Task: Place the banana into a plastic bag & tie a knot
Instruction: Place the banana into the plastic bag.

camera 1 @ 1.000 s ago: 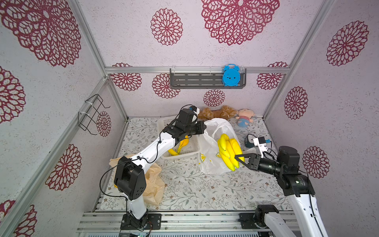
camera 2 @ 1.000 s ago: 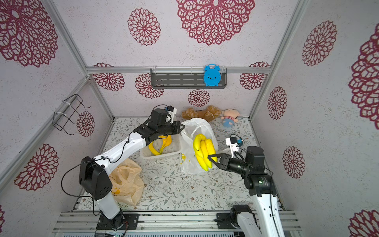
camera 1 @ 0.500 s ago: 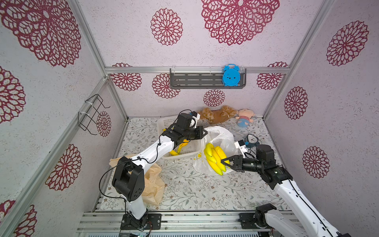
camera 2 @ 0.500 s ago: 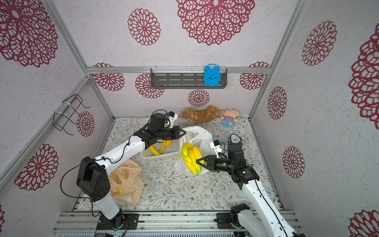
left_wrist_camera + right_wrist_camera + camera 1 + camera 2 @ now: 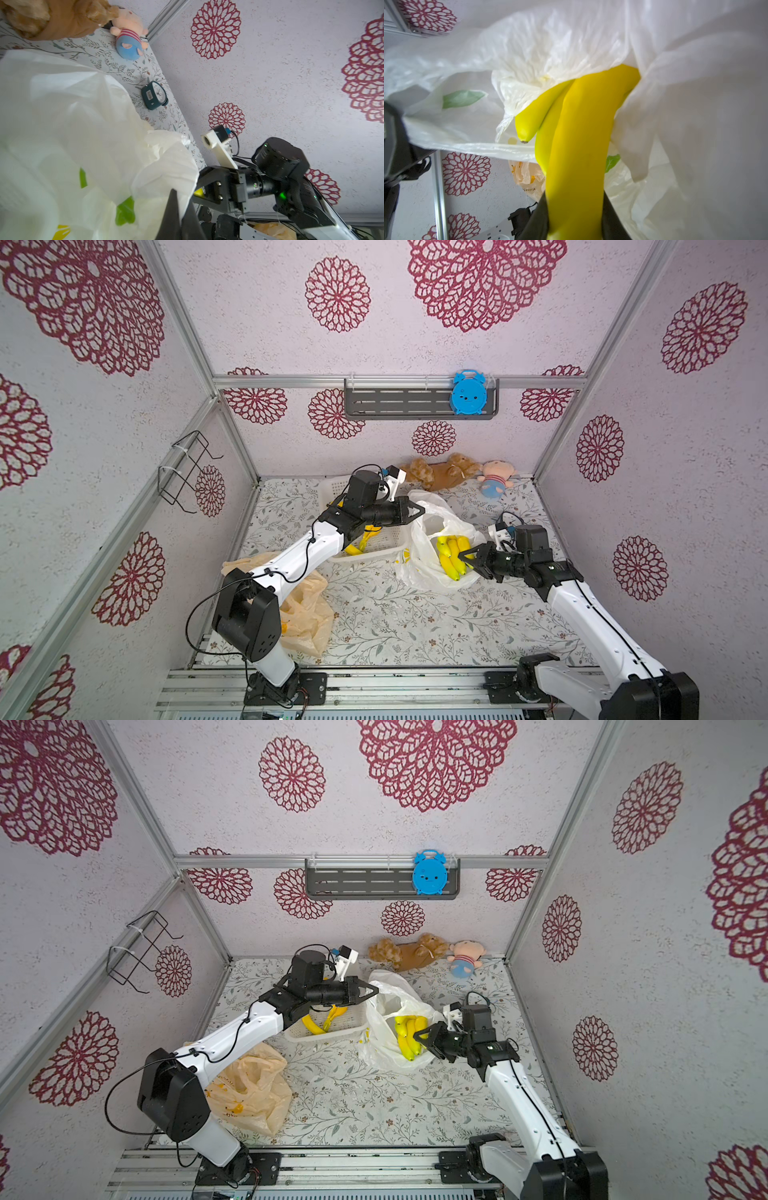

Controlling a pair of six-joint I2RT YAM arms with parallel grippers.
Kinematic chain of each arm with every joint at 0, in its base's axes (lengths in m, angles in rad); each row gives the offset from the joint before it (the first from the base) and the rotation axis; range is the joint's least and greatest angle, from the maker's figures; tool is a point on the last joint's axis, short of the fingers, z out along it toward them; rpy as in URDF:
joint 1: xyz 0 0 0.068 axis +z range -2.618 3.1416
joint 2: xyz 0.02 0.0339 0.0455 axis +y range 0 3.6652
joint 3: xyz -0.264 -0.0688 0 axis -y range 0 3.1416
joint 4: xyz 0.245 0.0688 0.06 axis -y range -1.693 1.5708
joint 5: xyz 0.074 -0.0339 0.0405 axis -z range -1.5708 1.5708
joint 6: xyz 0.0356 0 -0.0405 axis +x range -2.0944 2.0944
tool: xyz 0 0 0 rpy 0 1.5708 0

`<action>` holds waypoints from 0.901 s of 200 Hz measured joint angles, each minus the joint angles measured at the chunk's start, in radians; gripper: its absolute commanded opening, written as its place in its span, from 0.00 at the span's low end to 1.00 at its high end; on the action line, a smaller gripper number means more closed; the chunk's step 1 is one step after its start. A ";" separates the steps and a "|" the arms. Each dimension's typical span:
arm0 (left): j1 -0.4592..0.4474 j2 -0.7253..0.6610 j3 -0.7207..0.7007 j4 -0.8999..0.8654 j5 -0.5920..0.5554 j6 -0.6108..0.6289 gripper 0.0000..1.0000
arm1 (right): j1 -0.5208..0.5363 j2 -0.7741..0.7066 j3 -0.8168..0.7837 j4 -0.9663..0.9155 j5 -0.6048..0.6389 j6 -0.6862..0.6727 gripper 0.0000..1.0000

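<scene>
A floral tabletop (image 5: pixel 395 614) sits between walls patterned with red rosettes. On it, just beside a white basket (image 5: pixel 388 541), the plastic bag (image 5: pixel 419 539) stands slumped with its mouth open. The left gripper (image 5: pixel 420 512) is pinched tight on the bag's upper rim, and the left wrist view shows the film caught between its fingers. The right gripper (image 5: pixel 468 559) clasps the banana bunch (image 5: pixel 451 560) by one fruit, a jaw on either side. The bunch sits inside the bag's mouth, low toward the tabletop.
</scene>
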 measured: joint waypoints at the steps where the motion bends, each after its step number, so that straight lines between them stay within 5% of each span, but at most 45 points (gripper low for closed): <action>1: -0.001 0.000 0.000 0.002 0.002 -0.001 0.00 | 0.000 0.002 0.002 -0.001 0.003 0.000 0.00; 25: -0.028 0.005 0.000 0.064 0.059 -0.042 0.00 | 0.024 0.055 0.042 -0.014 0.083 0.030 0.00; 46: -0.043 0.024 0.000 0.127 0.090 -0.084 0.00 | 0.051 0.086 0.064 -0.013 0.148 0.058 0.44; 85: -0.035 0.053 -0.030 0.196 0.047 -0.131 0.00 | 0.095 0.171 0.170 -0.014 0.270 -0.002 0.98; 137: 0.067 0.100 -0.083 0.220 -0.047 -0.163 0.00 | 0.103 0.017 0.100 0.005 0.357 -0.186 0.91; 180: 0.083 0.118 -0.082 0.221 -0.056 -0.166 0.00 | 0.122 -0.008 -0.015 0.217 0.190 -0.162 0.84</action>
